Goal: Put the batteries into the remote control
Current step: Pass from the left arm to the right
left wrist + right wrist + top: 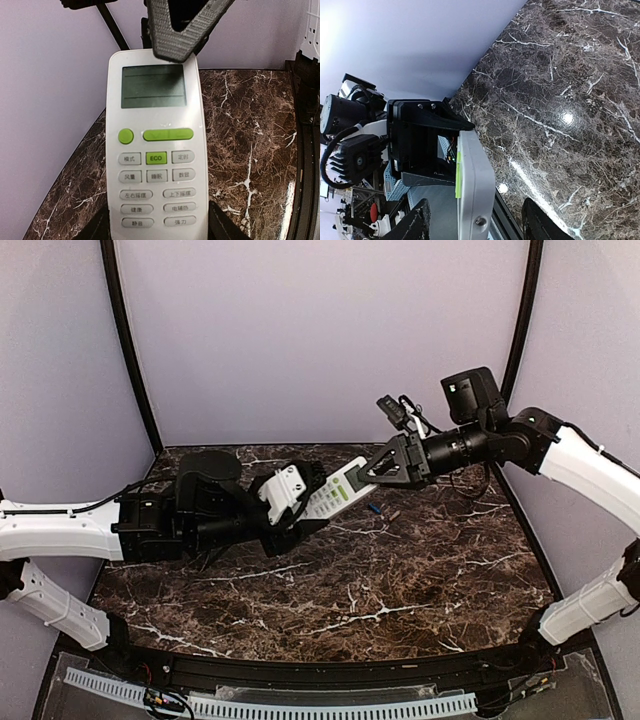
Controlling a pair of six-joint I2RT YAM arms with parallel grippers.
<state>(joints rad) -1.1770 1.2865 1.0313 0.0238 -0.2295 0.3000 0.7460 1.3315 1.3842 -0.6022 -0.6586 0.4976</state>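
Note:
The white remote control (335,495) is held above the table, button face up, its grey screen end pointing at the right arm. My left gripper (300,502) is shut on its lower end, and in the left wrist view the black fingers (225,226) press both sides of the remote control (156,150). My right gripper (375,472) stands open around the screen end. In the right wrist view the remote control (475,190) sits edge-on between the fingers (415,222) with a gap on each side. One small blue battery (373,507) lies on the marble below.
The dark marble table (400,590) is closed in by lilac walls (320,330) with black corner poles (130,350). A white slotted cable track (300,705) runs along the near edge.

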